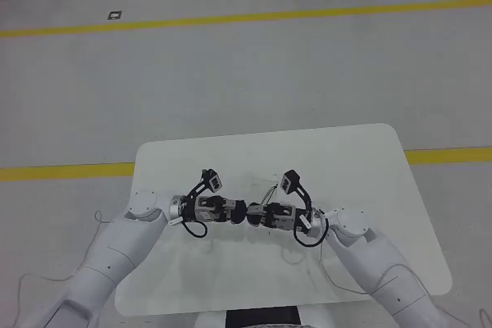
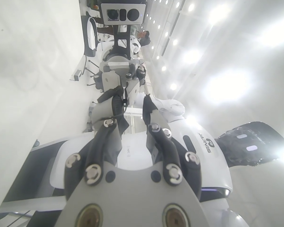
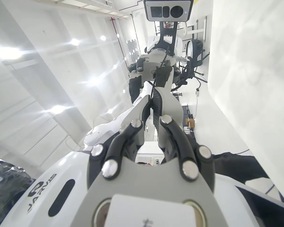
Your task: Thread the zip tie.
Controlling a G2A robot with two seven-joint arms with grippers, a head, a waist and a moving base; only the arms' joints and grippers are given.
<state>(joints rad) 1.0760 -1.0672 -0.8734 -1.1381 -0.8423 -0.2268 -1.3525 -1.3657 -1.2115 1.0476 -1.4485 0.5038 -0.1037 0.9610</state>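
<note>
My right pincer [image 3: 152,98] pinched narrow on the black zip tie [image 3: 153,87], my left pincer [image 2: 132,100] spread wider, tip to tip, over the white counter [image 1: 353,164]

We see a table [image 1: 377,164] with a smooth, matt white top, and around the table a matt grey floor [image 1: 230,74] crossed by yellow painted stripes [image 1: 230,18]. Above the table, the right gripper [image 3: 151,100] and left gripper [image 2: 130,105] show brushed grey metal plates [image 3: 156,185], glossy black plastic links [image 3: 175,133], shiny metal pins [image 3: 166,118] and matt black ribbed pads [image 3: 157,105]. The thin black zip tie [image 3: 153,95] looks like smooth plastic.
</note>
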